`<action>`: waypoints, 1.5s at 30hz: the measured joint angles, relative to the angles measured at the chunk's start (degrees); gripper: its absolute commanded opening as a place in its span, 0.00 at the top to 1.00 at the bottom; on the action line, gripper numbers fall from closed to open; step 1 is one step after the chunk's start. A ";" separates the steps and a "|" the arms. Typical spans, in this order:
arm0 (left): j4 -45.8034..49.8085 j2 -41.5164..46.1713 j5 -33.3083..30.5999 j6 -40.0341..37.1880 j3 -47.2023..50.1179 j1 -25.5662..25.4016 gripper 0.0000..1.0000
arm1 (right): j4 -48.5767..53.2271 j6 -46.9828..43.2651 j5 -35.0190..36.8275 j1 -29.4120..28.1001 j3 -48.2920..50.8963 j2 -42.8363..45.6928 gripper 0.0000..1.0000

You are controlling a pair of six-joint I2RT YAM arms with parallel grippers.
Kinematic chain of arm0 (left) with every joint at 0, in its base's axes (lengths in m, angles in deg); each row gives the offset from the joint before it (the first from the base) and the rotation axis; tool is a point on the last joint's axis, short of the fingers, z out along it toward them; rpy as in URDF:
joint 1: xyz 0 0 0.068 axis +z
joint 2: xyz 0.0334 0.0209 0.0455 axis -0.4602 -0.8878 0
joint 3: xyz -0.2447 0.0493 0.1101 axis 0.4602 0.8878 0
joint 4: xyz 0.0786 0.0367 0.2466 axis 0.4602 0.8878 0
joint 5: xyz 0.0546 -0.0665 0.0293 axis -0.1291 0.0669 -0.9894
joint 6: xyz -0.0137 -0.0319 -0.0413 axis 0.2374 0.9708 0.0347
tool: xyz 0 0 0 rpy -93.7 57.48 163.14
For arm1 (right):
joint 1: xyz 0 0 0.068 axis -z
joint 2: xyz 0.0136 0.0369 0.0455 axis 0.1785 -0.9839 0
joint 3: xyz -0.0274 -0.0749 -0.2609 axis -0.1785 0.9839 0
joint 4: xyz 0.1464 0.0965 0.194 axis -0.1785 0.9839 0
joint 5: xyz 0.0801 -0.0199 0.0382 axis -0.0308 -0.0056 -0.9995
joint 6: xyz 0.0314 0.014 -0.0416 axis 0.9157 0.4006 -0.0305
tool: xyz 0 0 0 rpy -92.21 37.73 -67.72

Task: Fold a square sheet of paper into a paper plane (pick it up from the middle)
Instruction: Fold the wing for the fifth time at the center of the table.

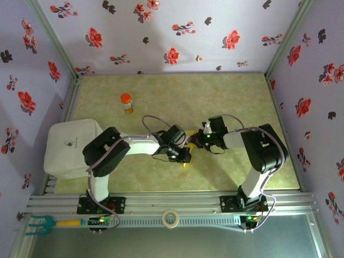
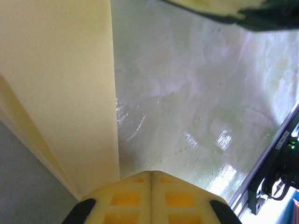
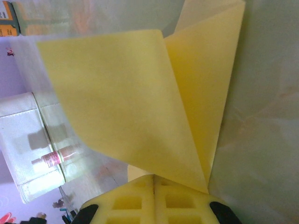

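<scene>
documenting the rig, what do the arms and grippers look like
The left arm and right arm have white tubular links between chunky black joint housings, with grey cables looping alongside and small green lights. The left gripper and right gripper have pale yellow fingers moulded with square recesses, black at the outer corners.

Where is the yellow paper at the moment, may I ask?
Top view: the yellow paper is mid-table, gripped by the left claw and the right claw.
</scene>
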 measured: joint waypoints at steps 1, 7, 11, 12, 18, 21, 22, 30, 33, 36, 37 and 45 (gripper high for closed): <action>-0.15 0.00 0.00 0.02 0.48 -0.20 1.00 | 0.00 0.00 0.00 0.00 0.00 0.00 0.97; -5.81 1.46 -0.02 0.83 4.87 -0.46 1.00 | 0.00 0.00 0.00 -0.02 0.00 0.00 0.97; -9.94 3.30 0.02 2.47 8.70 -0.48 1.00 | 0.00 0.00 0.00 -0.04 0.00 0.00 0.97; -10.40 3.67 0.09 2.91 9.31 -0.52 1.00 | 0.00 0.00 0.02 -0.04 0.00 0.00 0.97; -10.93 7.19 2.23 4.70 13.31 -1.66 1.00 | 0.00 0.00 0.02 -0.04 0.00 0.00 0.97; -11.82 10.16 2.49 5.16 13.51 -1.14 1.00 | 0.00 0.02 0.02 -0.04 0.00 0.00 0.97; -12.68 11.23 2.58 5.35 13.51 -0.55 1.00 | 0.00 0.02 0.02 -0.04 -0.02 0.00 0.97; -15.32 9.01 2.43 6.69 7.63 5.81 1.00 | 0.00 0.07 0.02 -0.04 0.00 0.00 0.97; -15.72 5.38 2.47 7.21 4.39 6.19 1.00 | 0.00 0.11 0.02 -0.04 -0.02 0.00 0.97; -15.65 2.97 2.93 7.41 2.95 6.12 1.00 | 0.00 0.15 0.00 -0.04 -0.02 0.00 0.97; -15.63 2.12 3.08 7.43 2.45 6.12 1.00 | -0.02 0.15 0.02 -0.04 -0.02 0.00 0.97; -13.44 -1.46 2.71 7.30 0.17 6.12 1.00 | -0.02 0.22 0.00 -0.04 -0.02 0.00 0.97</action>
